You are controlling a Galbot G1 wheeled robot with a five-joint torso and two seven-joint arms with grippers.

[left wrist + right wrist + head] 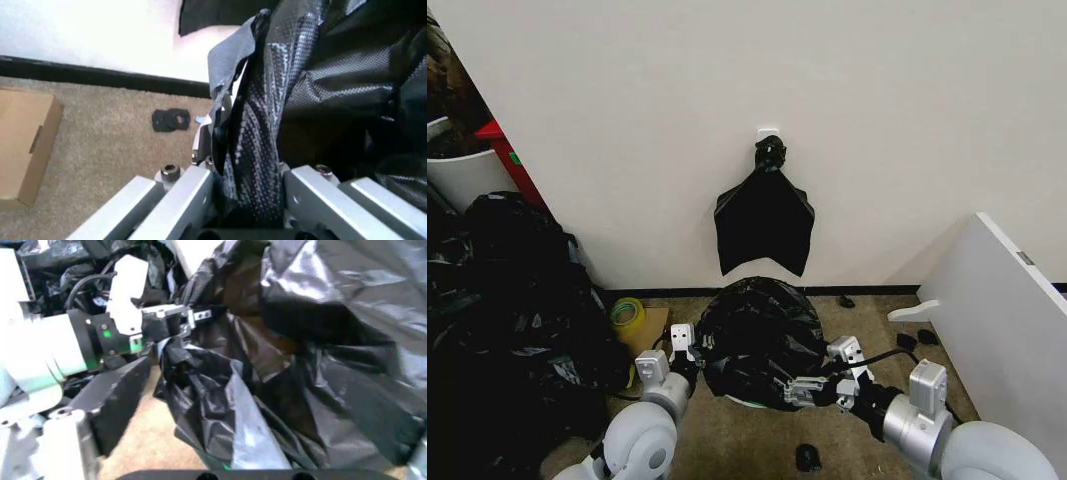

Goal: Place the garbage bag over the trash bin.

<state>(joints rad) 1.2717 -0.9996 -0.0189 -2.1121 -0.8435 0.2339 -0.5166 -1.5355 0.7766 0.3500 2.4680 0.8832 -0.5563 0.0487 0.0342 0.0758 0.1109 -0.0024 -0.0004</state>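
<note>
The garbage bag (pixel 757 335), glossy crinkled black plastic, lies draped over the trash bin on the carpet before the wall. Just a sliver of the bin's white rim (pixel 745 402) shows under the bag's near edge. My left gripper (pixel 693 352) is at the bag's left edge, shut on a fold of plastic (pixel 250 150) that runs between its silver fingers (pixel 183 195). My right gripper (pixel 805 390) is at the bag's near right edge. Its dark finger (pixel 113 400) stands apart from the bag's rim (pixel 220 405), so it is open. Across the bag the left gripper (pixel 180 320) pinches the left edge.
A heap of bulging black bags (pixel 507 300) fills the left side. A flat black bundle (pixel 765 215) hangs from a white wall hook. A tape roll (pixel 627 312) and cardboard box (pixel 23 145) lie beside the left arm. A white board (pixel 1007 320) leans at right.
</note>
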